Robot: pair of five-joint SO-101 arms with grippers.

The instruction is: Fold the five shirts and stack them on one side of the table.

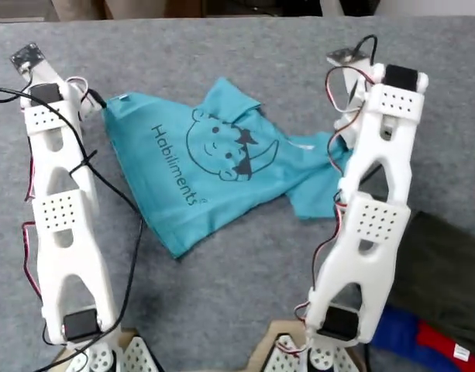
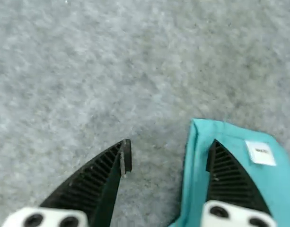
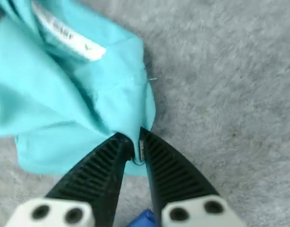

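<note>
At the left of the grey worktop [image 1: 245, 310], the left arm [image 1: 63, 209] holds its jaws spread wide, one over the hem corner of the teal shirt [image 1: 198, 178], the other on bare cloth beside it, gripping nothing. The shirt lies rumpled and skewed mid-worktop, print up, and on the right the right arm [image 1: 376, 209] has its jaws pinching a bunched edge, darker garments [image 1: 446, 287] heaped near its base. This looks like the flattening step before the fold: next, the left jaws should close on that corner so both arms can pull it taut.
</note>
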